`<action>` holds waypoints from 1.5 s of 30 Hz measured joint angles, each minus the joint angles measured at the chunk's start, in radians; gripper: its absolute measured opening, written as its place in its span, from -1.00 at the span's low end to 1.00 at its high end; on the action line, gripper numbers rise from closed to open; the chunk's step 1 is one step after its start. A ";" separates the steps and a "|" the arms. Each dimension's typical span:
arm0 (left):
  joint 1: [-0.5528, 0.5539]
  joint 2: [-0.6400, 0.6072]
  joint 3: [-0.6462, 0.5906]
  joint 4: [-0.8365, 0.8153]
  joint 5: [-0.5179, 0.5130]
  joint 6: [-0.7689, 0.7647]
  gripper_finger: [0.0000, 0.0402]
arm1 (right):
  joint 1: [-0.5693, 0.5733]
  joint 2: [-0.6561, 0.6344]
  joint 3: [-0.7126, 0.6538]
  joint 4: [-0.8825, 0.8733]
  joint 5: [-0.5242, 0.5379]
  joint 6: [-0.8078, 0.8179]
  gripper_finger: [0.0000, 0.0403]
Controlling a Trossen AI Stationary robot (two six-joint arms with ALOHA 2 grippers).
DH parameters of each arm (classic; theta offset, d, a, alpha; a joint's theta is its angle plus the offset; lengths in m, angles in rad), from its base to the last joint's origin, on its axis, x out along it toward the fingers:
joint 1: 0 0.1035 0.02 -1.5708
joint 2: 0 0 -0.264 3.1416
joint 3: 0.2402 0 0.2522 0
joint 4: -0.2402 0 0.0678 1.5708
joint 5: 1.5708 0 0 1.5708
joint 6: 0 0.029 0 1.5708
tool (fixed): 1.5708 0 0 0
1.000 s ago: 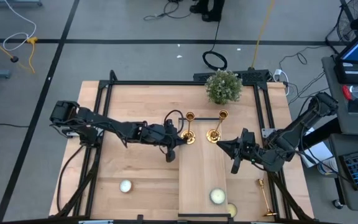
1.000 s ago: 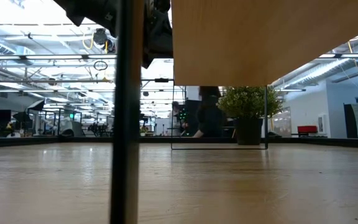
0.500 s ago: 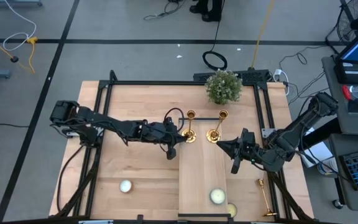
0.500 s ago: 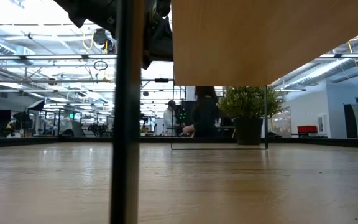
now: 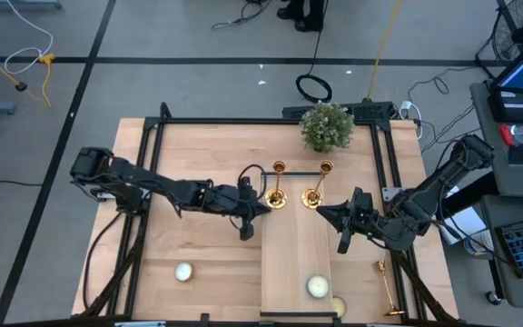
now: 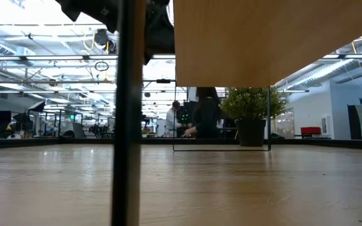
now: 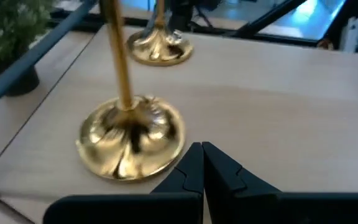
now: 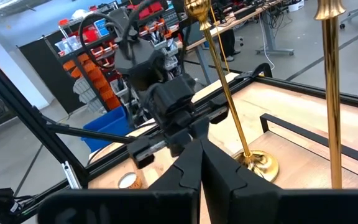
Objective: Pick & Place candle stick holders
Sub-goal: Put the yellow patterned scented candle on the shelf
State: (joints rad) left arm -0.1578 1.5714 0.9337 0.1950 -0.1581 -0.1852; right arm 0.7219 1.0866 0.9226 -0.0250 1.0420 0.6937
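Three candle stick holders (image 5: 277,186) are showing: two standing at center, one lying at lower right (image 5: 388,289). The left gripper (image 5: 254,207) and right gripper (image 5: 323,213) are both staying closed, holding nothing.

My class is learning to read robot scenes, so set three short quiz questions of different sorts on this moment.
1. True or false: three candle stick holders stand upright on the raised board.
2. Which gripper is nearest the left upright holder? A) left gripper B) right gripper
3. Fill in: the third holder lies on its ____ near the table's right edge.

Key:
1. False; only two stand, the left one and the right upright holder.
2. A
3. side
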 joint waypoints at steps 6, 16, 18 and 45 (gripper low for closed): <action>-0.003 -0.056 0.003 -0.117 -0.037 -0.008 -1.00 | 0.000 0.000 0.000 0.000 -0.001 -0.005 -1.00; 0.027 -0.153 -0.001 -0.310 -0.062 -0.067 -1.00 | 0.000 0.000 0.000 0.007 -0.001 -0.032 -1.00; 0.026 -0.158 0.000 -0.309 -0.056 -0.098 -1.00 | 0.000 0.000 0.000 0.007 -0.002 -0.032 -1.00; -0.082 -0.160 -0.001 -0.373 -0.026 -0.511 -0.99 | -0.001 -0.052 0.000 0.013 -0.393 -0.040 -1.00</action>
State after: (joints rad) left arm -0.2397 1.4109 0.9329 -0.1779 -0.1837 -0.6965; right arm 0.7212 1.0344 0.9230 -0.0115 0.6490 0.6542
